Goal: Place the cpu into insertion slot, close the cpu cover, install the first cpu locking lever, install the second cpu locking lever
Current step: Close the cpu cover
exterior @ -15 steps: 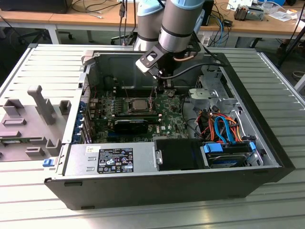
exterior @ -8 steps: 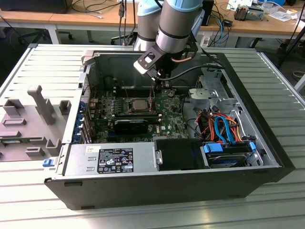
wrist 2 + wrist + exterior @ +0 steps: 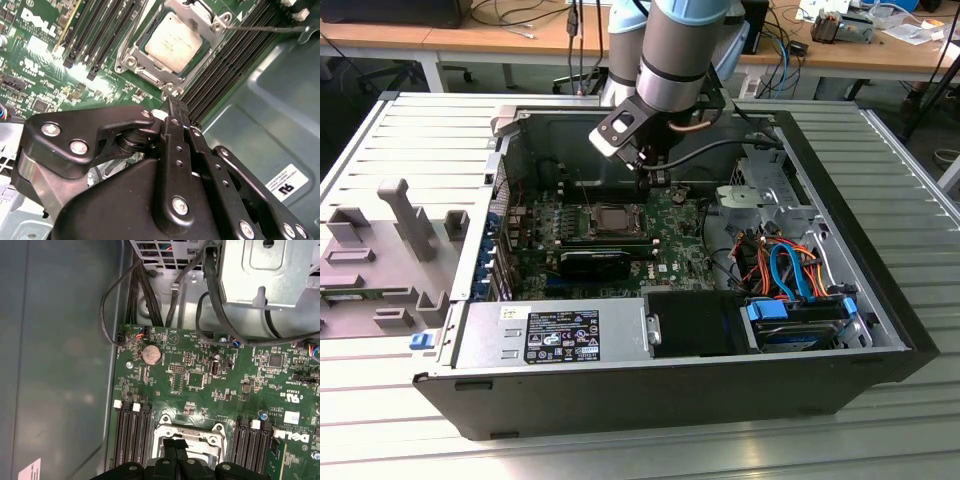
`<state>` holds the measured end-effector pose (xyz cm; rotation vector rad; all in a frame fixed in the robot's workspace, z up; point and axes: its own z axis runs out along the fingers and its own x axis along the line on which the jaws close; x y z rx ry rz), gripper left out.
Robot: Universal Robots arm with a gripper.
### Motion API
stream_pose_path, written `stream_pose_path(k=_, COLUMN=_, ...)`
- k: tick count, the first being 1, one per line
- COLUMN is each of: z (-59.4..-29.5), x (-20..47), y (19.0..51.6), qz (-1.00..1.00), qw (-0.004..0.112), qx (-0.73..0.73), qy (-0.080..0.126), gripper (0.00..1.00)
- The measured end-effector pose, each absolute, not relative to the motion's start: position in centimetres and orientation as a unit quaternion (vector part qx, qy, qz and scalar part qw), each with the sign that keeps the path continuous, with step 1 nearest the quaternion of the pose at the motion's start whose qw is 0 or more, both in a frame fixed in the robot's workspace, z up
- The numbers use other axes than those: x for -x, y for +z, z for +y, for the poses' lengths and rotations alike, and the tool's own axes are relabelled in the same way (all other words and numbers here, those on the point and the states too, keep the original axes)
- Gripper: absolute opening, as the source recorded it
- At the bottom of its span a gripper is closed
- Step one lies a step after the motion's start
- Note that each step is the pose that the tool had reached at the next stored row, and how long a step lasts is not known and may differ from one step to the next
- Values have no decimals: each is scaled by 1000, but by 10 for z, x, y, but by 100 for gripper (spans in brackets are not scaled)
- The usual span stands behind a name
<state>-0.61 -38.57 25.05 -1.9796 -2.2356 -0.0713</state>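
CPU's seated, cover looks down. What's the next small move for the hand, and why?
Probably ease the shut hand toward the thin lever rod. The cpu is seated with the cpu cover flat around it, while that rod juts out over the memory slots, apparently unlatched; the hand hovers near a different corner of the cover.

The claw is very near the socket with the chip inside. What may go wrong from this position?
1. The claw tip is close to a corner of the cpu cover; a small misalignment may press the frame or scratch the cpu instead of a lever.
2. One thin locking lever sticks out over the memory slots and looks unlatched; pushed badly, it may slip from the claw and strike them.
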Motion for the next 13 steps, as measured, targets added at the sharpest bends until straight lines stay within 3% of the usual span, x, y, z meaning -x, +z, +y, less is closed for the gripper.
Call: stream_pose_path(k=13, z=-387, x=19, y=249, qz=-746, qw=78, qx=661, qy=-25, gripper=11)
